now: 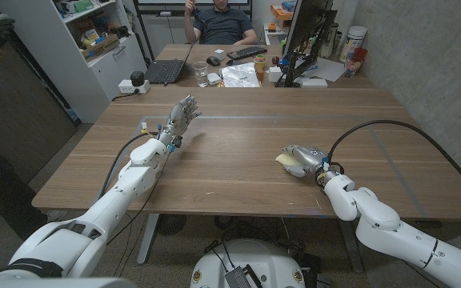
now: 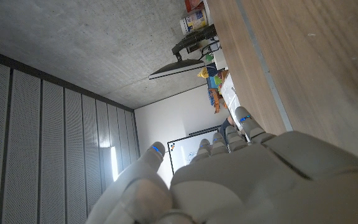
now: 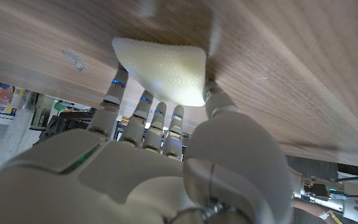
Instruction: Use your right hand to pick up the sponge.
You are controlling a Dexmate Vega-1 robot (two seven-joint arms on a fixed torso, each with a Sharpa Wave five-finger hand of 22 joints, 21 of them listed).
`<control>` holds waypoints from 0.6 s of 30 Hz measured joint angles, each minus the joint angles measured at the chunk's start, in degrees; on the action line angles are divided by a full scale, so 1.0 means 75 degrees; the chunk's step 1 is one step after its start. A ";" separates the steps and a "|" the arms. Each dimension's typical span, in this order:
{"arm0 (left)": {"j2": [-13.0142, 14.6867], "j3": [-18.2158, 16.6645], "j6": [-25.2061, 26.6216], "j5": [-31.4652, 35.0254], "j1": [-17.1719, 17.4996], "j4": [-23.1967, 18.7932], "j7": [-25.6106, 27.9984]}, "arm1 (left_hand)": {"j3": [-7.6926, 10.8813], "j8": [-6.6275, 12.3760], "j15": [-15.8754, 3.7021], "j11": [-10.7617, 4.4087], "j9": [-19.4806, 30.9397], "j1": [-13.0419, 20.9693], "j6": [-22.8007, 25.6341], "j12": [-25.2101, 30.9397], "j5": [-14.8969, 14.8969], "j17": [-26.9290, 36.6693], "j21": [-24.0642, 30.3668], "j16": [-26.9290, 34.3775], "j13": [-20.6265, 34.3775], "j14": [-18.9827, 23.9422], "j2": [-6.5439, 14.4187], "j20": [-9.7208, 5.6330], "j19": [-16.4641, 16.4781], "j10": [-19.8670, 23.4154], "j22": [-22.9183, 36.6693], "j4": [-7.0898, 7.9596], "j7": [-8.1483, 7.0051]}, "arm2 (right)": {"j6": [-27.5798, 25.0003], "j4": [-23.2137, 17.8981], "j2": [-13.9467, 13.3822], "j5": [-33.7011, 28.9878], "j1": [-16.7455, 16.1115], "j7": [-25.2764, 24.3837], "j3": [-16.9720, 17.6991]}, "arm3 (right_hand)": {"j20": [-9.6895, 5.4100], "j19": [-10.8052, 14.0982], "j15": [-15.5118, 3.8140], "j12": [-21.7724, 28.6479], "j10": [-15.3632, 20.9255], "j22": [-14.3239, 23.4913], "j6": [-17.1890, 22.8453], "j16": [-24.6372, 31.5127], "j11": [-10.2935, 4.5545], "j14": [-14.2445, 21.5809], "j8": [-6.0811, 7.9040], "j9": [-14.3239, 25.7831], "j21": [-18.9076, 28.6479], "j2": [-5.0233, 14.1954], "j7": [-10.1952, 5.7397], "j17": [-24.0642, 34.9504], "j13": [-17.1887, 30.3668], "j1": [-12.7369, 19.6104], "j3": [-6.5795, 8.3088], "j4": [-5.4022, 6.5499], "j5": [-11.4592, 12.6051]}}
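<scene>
Low over the wooden table [image 1: 238,144], the right hand [image 1: 304,158] is seen with fingers [image 3: 145,107] and thumb closed around the sponge [image 3: 166,70], at the table's right-middle. Pale yellow and soft-cornered, the sponge is touching the wood. Well apart, the left hand [image 1: 178,118] is held raised, fingers spread, holding nothing.

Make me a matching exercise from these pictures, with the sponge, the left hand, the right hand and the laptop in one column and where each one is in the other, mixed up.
Things:
1. sponge
2. left hand
3. right hand
4. laptop

Places or states:
A. raised over the table's left part, fingers spread, holding nothing
B. at the table's far end, near the seated person
C. pale yellow, on the wood under a hand
D. down on the table's right part, fingers over the sponge

Pairs: 1-C, 2-A, 3-D, 4-B
</scene>
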 measured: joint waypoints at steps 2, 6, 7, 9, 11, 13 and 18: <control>0.0000 0.0000 -0.0014 -0.0001 0.0000 0.0011 -0.0006 | 0.0000 0.0000 0.0000 0.0000 0.0000 0.0000 0.0031 0.0000 0.0000 0.0000 0.0000 0.0000 0.0000 0.0000 0.0000 0.0000 0.0000 0.0000 0.0000 0.0000 0.0031 | 0.0029 0.0026 0.0000 -0.0030 0.0009 -0.0064 -0.0010 | 0.0016 0.0476 -0.0039 0.0224 0.0562 0.0000 0.0536 0.0460 -0.0014 0.0658 0.0103 0.0007 0.0109 0.0171 0.0026 0.0300 0.0080 0.0385 -0.0098 0.0000 -0.0068; 0.0000 -0.0001 -0.0034 0.0000 -0.0018 0.0046 -0.0014 | 0.0000 0.0000 0.0000 0.0000 0.0000 0.0000 0.0042 0.0000 0.0000 0.0000 -0.0029 0.0000 0.0000 0.0000 0.0000 -0.0001 0.0000 0.0000 0.0000 0.0000 0.0042 | 0.0125 0.0090 0.0025 -0.0065 0.0001 -0.0277 -0.0004 | -0.0502 0.1211 -0.0275 0.1033 0.1903 0.0008 0.1749 0.1634 -0.0007 0.2139 0.0310 0.0086 0.0971 0.0658 0.0127 0.1363 0.0415 0.1525 -0.0244 -0.0061 -0.0268; 0.0000 -0.0001 -0.0034 0.0000 -0.0021 0.0055 -0.0014 | 0.0000 0.0000 0.0000 0.0000 0.0000 0.0000 0.0042 0.0000 0.0000 0.0000 -0.0029 0.0000 0.0000 0.0000 0.0000 -0.0001 0.0000 0.0000 0.0000 0.0000 0.0042 | 0.0158 0.0090 0.0025 -0.0065 0.0001 -0.0326 -0.0004 | -0.0614 0.1323 -0.0348 0.1219 0.2134 0.0011 0.1939 0.1831 -0.0014 0.2363 0.0310 0.0106 0.1140 0.0691 0.0157 0.1596 0.0504 0.1778 -0.0264 -0.0081 -0.0303; -0.0003 -0.0001 -0.0051 0.0006 -0.0029 0.0075 -0.0020 | 0.0000 0.0000 0.0000 0.0000 0.0000 0.0000 0.0042 0.0000 0.0000 0.0000 -0.0029 0.0000 0.0000 0.0000 0.0000 0.0000 0.0000 0.0000 0.0000 0.0000 0.0042 | 0.0212 0.0127 0.0040 -0.0065 -0.0013 -0.0406 0.0016 | -0.0614 0.1323 -0.0451 0.1515 0.2401 0.0460 0.2216 0.2151 -0.0023 0.2706 0.0309 0.0144 0.1417 0.0700 0.0223 0.2004 0.0667 0.2189 -0.0329 -0.0076 -0.0386; -0.0006 -0.0001 -0.0054 0.0012 -0.0039 0.0096 -0.0025 | 0.0000 0.0000 0.0000 0.0000 0.0000 0.0000 0.0042 0.0000 0.0000 0.0000 -0.0029 0.0000 0.0000 0.0000 0.0000 0.0000 0.0000 0.0000 0.0000 0.0000 0.0042 | 0.0248 0.0127 0.0040 -0.0066 -0.0013 -0.0455 0.0016 | -0.0673 0.1381 -0.0482 0.1749 0.2571 0.0859 0.2421 0.2403 -0.0011 0.2896 0.0321 0.0186 0.1628 0.0710 0.0272 0.2358 0.0819 0.2473 -0.0381 -0.0044 -0.0421; -0.0013 -0.0001 -0.0054 0.0012 -0.0057 0.0133 -0.0025 | 0.0000 0.0000 0.0000 0.0000 0.0000 0.0000 0.0042 0.0000 0.0000 0.0000 -0.0029 0.0000 0.0000 0.0000 0.0000 -0.0001 -0.0001 0.0000 0.0000 0.0000 0.0042 | 0.0326 0.0153 0.0051 -0.0066 -0.0023 -0.0579 0.0027 | -0.1194 0.1896 -0.0496 0.1925 0.2668 0.0981 0.2608 0.2583 0.0003 0.3016 0.0353 0.0219 0.1805 0.0714 0.0300 0.2632 0.0943 0.2695 -0.0431 -0.0058 -0.0475; -0.0029 0.0000 -0.0067 0.0023 -0.0101 0.0214 -0.0041 | 0.0001 0.0000 0.0000 0.0000 -0.0001 0.0000 0.0042 0.0000 0.0000 0.0000 -0.0029 0.0000 0.0000 0.0000 0.0000 -0.0001 -0.0001 0.0000 0.0000 0.0000 0.0042 | 0.0510 0.0219 0.0070 -0.0067 -0.0043 -0.0834 0.0066 | -0.2390 0.2708 -0.0713 0.2357 0.2948 0.1177 0.3112 0.2743 0.0122 0.3374 0.0457 0.0287 0.2189 0.0732 0.0374 0.3115 0.1223 0.2934 -0.0514 0.0004 -0.0506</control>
